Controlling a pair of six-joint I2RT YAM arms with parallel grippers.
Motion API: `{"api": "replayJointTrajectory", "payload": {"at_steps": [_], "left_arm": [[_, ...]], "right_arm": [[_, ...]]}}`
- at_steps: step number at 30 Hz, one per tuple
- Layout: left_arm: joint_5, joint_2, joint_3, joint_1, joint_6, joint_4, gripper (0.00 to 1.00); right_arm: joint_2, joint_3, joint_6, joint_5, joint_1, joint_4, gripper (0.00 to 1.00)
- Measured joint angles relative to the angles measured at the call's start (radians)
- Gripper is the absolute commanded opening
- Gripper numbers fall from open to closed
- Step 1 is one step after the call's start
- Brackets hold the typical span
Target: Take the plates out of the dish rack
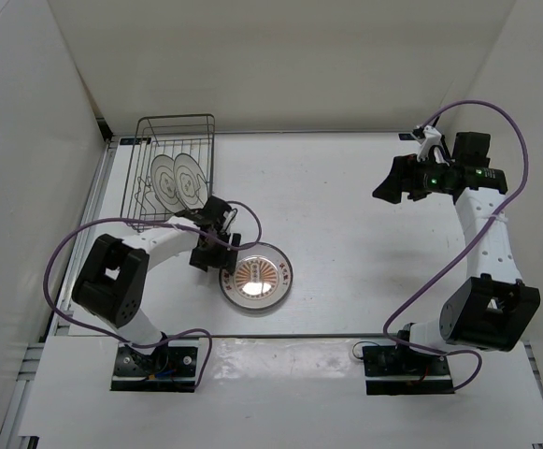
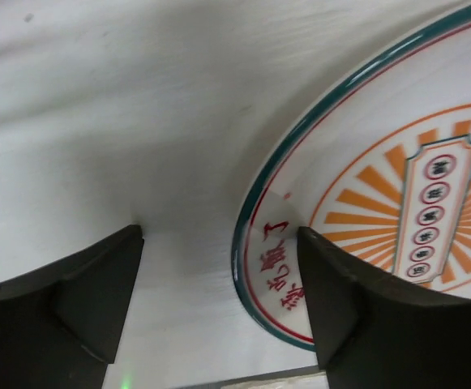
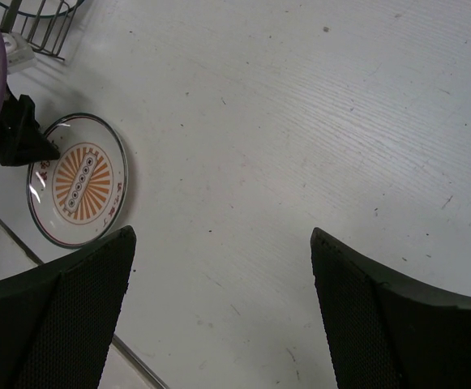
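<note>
While the left fingers are spread wide astride the orange plate at its 10 o'clock rim, it could be clipped and dragged on lift-off; right fingers gaping, empty.

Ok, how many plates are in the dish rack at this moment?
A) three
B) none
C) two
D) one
C: two white plates stand on edge in the dish rack, while the orange sunburst plate lies flat on the table outside it.
</note>
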Motion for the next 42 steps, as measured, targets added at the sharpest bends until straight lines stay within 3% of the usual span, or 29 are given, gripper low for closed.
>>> {"api": "replayJointTrajectory", "payload": {"at_steps": [8,12,16,24,30,39,42], "left_arm": [[-0.158,-0.001,0.126,-0.055,0.068,-0.198,0.90],[-0.136,-0.018,0.262,-0.055,0.130,-0.214,0.92],[-0.028,-0.082,0.348,-0.028,0.161,-0.173,0.95],[0.060,-0.139,0.507,0.223,0.131,-0.012,0.88],[0.058,-0.053,0.640,0.389,0.122,0.027,0.87],[0.056,0.088,0.661,0.439,0.125,0.080,0.80],[0.054,0.119,0.660,0.437,0.126,0.080,0.74]], "right_arm": [[0.012,0.000,0.001,-0.008,0.000,-0.004,0.90],[0.012,0.000,0.001,-0.012,0.000,-0.005,0.90],[0.012,0.000,0.000,-0.015,0.000,-0.005,0.90],[0.026,0.000,0.000,-0.022,0.000,-0.005,0.90],[0.032,0.000,-0.002,-0.023,0.000,-0.005,0.90],[0.032,0.000,-0.003,-0.021,0.000,-0.005,0.90],[0.032,0.000,-0.007,-0.016,0.000,-0.006,0.90]]}}
